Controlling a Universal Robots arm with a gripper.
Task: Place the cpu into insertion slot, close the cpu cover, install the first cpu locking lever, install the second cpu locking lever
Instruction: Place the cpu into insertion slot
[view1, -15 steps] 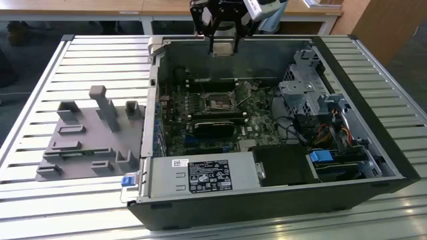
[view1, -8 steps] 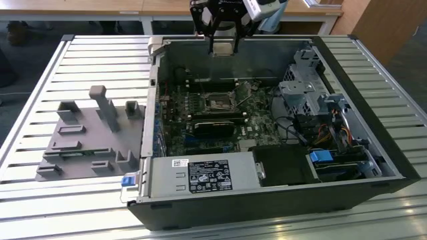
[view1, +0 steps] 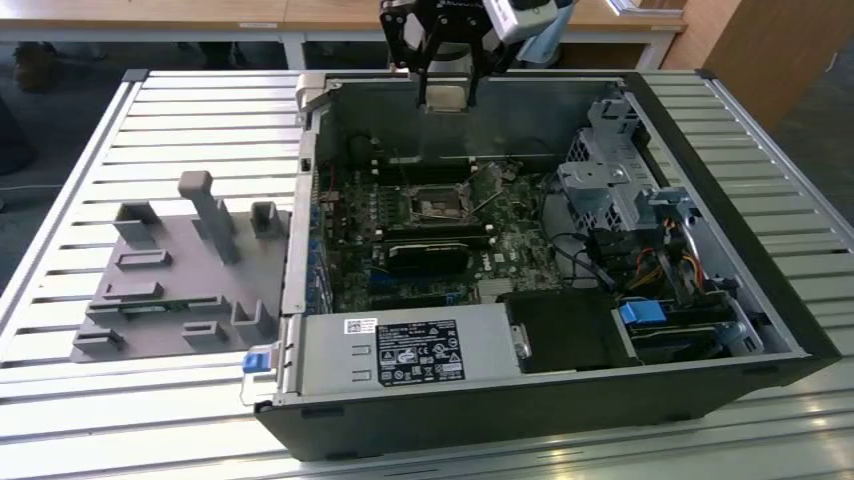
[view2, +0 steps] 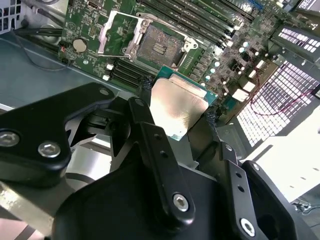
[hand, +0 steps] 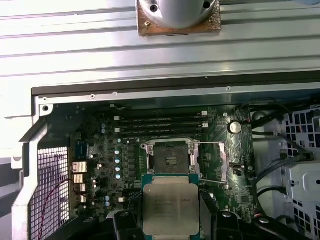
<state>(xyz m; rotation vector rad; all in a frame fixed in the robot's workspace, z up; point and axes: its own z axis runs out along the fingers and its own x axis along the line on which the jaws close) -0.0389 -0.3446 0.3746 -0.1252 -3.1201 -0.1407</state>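
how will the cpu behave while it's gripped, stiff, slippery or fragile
Probably stiff: the cpu lies flat in the gripper with no sag. Its shiny metal top looks smooth and it is clamped only by its thin edges, so it may slip if knocked. Being a thin plate, it is likely light, and its green rim may chip.

There was one cpu (hand: 167, 207), one insertion slot (hand: 170, 160), one gripper (view2: 177, 102), one coin battery (view2: 79, 45), one power supply (view1: 407, 352), one open computer case (view1: 534, 415) and one grey fixture plate (view1: 160, 290).
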